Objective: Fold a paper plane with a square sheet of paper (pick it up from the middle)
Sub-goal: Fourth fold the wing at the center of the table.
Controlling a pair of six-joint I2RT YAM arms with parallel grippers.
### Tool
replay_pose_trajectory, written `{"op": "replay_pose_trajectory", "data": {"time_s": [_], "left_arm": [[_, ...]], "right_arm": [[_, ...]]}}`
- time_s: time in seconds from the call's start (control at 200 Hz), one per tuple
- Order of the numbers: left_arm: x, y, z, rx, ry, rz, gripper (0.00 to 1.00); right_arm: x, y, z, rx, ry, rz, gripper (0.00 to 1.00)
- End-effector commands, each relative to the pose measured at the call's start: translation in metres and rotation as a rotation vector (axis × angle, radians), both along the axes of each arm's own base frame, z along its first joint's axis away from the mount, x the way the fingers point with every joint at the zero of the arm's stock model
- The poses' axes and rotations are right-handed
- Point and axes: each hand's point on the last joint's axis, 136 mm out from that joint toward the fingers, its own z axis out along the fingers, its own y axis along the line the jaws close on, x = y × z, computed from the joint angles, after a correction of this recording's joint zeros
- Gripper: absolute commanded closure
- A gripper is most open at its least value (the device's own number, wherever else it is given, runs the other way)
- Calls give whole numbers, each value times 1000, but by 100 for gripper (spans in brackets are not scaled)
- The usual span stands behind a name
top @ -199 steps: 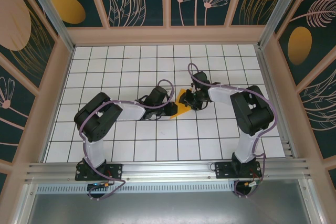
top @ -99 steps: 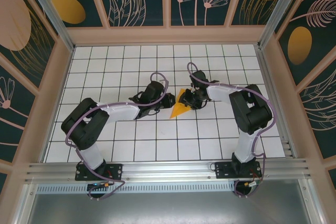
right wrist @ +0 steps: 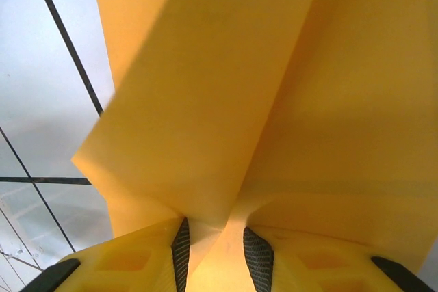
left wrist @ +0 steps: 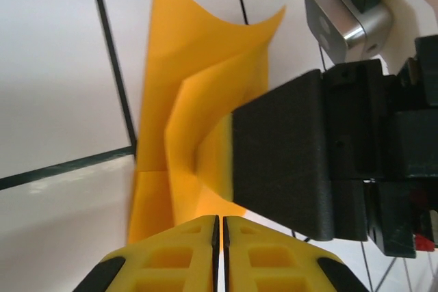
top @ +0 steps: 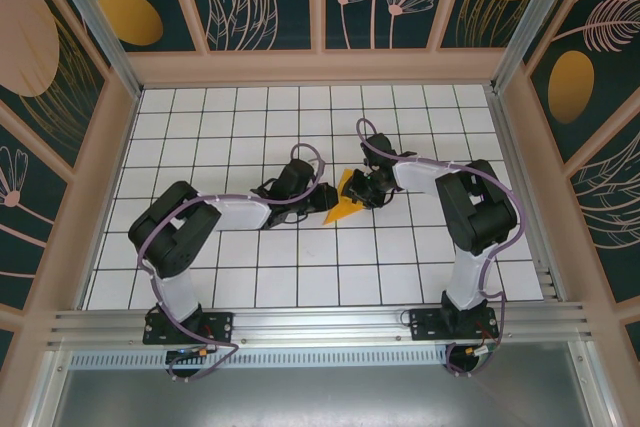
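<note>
Here we are at the right gripper (top: 362,190), the fixed mark for this call, and it is part open at the sheet of paper (top: 343,209). The right wrist view shows it plainly: a ridge of the orange-yellow sheet runs straight down between the two dark ribbed pads (right wrist: 181,247), but the jaws stand apart, not pinching it. The paper spreads out from that spot in broad creased flaps, no longer a flat square. From above, the sheet points out to the left of the right gripper as a small wedge, and the middle of the white grid table (top: 230,117) sits right under that gripper. Just beside the right gripper, on its left, comes the left gripper (top: 322,199). In the left wrist view its yellow fingertips (left wrist: 198,237) are pressed together with only a hairline between them, holding nothing that I can make out. The paper's lower edge slips under those tips, and I cannot tell whether they touch it.
</note>
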Motion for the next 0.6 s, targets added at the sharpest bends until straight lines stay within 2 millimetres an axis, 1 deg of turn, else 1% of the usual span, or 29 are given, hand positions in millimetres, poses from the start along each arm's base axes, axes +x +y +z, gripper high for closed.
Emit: {"op": "replay_pose_trajectory", "data": {"time_s": [0.0, 0.11, 0.275, 0.35, 0.595], "left_arm": [[-5, -14, 2, -83, 20, -64, 87], [-6, -16, -10, -68, 52, -68, 87], [-5, -7, -32, 12, 84, -36, 90], [-4, -3, -39, 40, 94, -22, 92], [-2, 2, -42, 70, 91, 2, 93]], "right_arm": [[-71, -76, -101, -381, 262, -42, 63], [-71, -75, -101, -376, 263, -46, 63], [-72, -75, -101, -374, 266, -48, 63], [-73, -77, -102, -376, 269, -51, 63], [-79, -82, -106, -392, 287, -64, 65]]}}
